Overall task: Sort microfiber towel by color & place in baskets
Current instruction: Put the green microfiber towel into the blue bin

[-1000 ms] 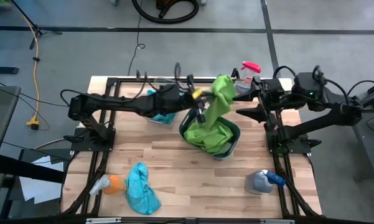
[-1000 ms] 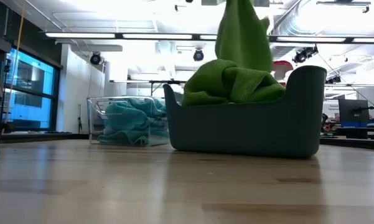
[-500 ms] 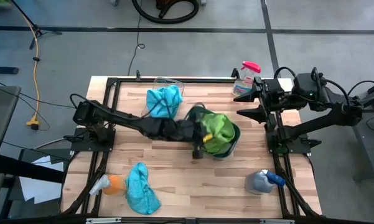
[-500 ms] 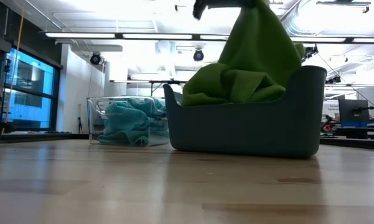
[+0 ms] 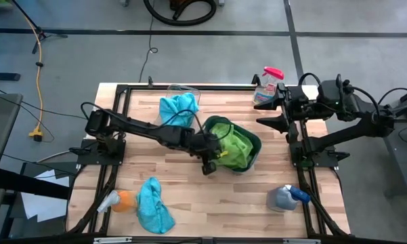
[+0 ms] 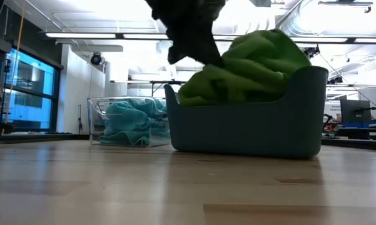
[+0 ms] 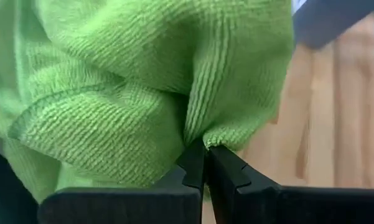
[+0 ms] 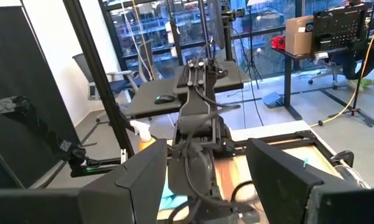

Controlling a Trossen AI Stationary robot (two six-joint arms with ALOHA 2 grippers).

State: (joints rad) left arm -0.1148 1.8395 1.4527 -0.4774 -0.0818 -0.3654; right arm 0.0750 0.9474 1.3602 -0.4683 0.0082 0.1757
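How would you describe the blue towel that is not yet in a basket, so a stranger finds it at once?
Start at the wooden table and go to its near left corner. The turquoise towel lies crumpled on bare wood beside a white-topped orange bottle; the other blue towels sit inside the clear basket.

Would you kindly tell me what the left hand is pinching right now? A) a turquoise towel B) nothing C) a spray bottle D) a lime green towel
D: the left hand is shut on a fold of the lime green towel, at the dark teal-grey basket.
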